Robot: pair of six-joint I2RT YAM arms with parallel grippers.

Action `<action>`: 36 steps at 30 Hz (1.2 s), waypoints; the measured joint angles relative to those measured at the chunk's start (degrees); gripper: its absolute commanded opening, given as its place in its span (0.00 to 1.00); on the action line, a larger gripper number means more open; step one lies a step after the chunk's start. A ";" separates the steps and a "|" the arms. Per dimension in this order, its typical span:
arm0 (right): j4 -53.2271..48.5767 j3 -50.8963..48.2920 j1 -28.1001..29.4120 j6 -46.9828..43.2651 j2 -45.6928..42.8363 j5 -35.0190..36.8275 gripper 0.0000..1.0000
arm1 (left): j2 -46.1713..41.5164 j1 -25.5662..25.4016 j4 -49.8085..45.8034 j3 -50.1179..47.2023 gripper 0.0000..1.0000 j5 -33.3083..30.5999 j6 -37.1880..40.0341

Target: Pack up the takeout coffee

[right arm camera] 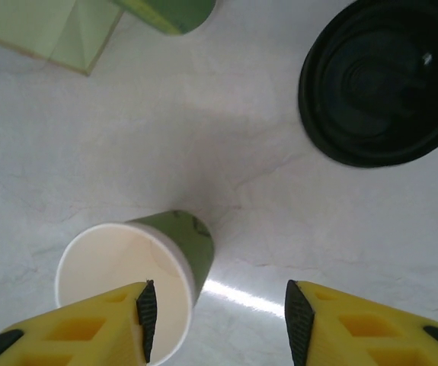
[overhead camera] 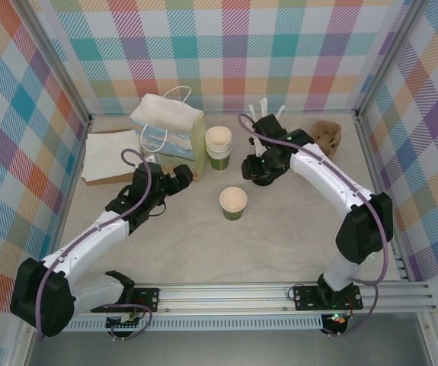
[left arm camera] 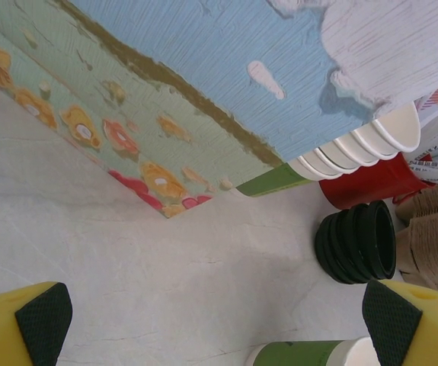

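One cup (overhead camera: 233, 203), frame centre — two claws empty
Left claw (left arm camera: 217, 324) gapes wide; right claw (right arm camera: 223, 320) half-open, gripping nothing.

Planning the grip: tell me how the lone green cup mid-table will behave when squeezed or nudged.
The lone green cup looks empty: probably light, easily tipped. Lidless, its thin rim likely buckles under a firm squeeze.

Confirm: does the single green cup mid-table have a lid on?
No, the green cup stands open-topped, with its cream inside showing.
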 measured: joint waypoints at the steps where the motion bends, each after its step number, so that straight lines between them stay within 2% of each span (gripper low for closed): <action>1: -0.04 1.09 -0.48 -0.92 1.01 0.39 0.49 | -0.20 0.00 -0.13 0.00 1.00 0.00 0.15; 9: 0.48 9.09 -3.85 -6.73 14.86 2.23 0.44 | -1.49 0.00 -1.18 0.00 1.00 -0.39 0.35; 14: 0.55 11.52 -5.14 -7.98 19.45 1.88 0.43 | -2.93 0.00 -1.66 -0.02 1.00 -0.81 0.35; 23: 0.79 15.08 -5.68 -8.02 22.45 0.61 0.39 | -4.59 0.00 -1.81 -0.09 1.00 -1.90 0.35; 36: 0.92 15.13 -5.64 -8.46 23.34 0.70 0.36 | -4.79 -0.02 -3.08 -0.48 1.00 -2.34 0.35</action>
